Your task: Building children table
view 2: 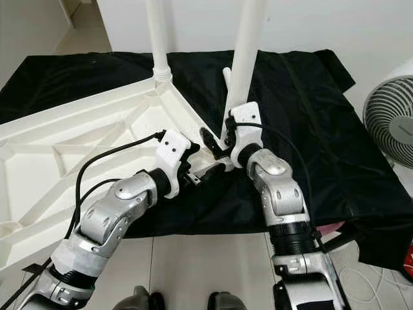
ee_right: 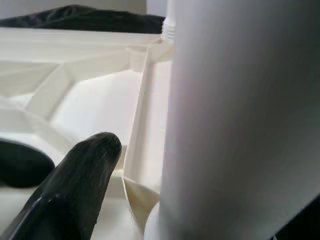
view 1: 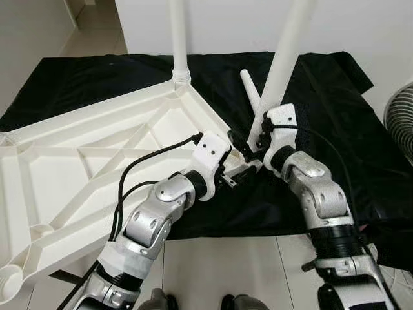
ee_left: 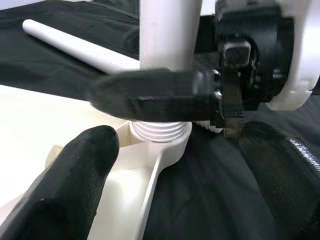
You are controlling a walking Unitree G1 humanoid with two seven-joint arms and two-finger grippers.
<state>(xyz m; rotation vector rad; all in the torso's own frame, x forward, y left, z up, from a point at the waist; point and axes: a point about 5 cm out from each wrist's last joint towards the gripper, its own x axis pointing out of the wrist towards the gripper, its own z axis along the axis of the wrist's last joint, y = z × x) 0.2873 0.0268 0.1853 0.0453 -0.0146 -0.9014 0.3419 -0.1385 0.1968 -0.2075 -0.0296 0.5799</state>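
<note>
You are looking down at a black cloth [view 1: 322,97] spread over a table on a pale tiled floor [view 1: 219,265], with a white wall behind it and a fan [view 2: 390,123] at the far right edge. On the cloth lies the white tabletop [view 1: 77,168], turned underside up so its ribs show, stretching from the left toward the middle.

Your right gripper [view 1: 253,143] is open around the lower part of the near table leg [view 1: 284,58], just above the threaded collar that sits in the near-right corner socket; one black finger [ee_left: 150,95] crosses the front of the leg in the left wrist view. Your left gripper [view 1: 235,175] sits right beside that same corner, its two fingers [ee_left: 75,175] spread wide on either side of the socket and holding nothing.

The near leg stands with its long axis pointing up and leaning slightly to the right. A second leg [view 1: 179,35] stands upright in the far corner of the tabletop. A third leg [view 1: 250,90] lies loose on the cloth just behind the grippers, pointing away from you and a little left.
</note>
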